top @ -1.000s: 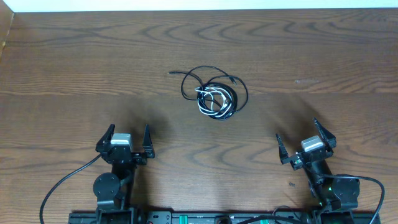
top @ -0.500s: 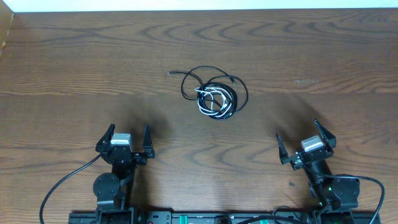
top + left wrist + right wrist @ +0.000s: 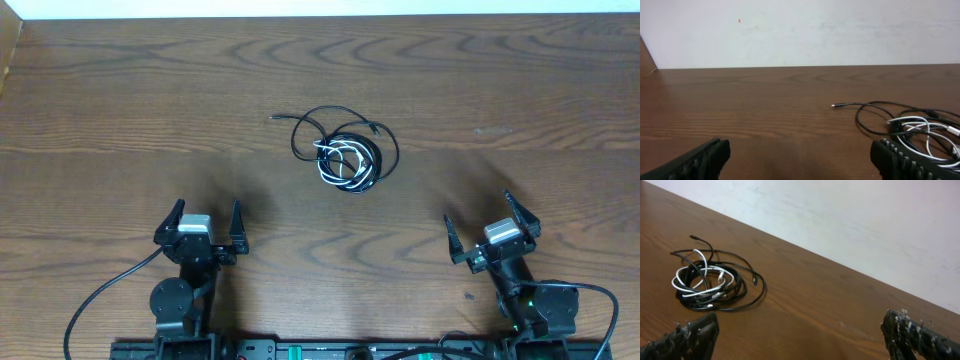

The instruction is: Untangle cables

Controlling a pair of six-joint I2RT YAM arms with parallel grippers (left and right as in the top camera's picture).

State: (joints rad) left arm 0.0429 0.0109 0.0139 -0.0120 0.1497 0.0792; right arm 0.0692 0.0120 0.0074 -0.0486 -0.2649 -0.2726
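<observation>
Cables (image 3: 370,158) lie tangled well beyond left tool (image 3: 209,205) and right tool (image 3: 477,206), both released.

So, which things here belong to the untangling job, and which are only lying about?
For the job: black cables, white cable, left gripper, right gripper.
Just there: thick robot arm cable, wooden table.

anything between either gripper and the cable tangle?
Nothing visible. Only bare table lies between the left gripper, the right gripper and the cables. Both grippers are open, short of the tangle.
</observation>
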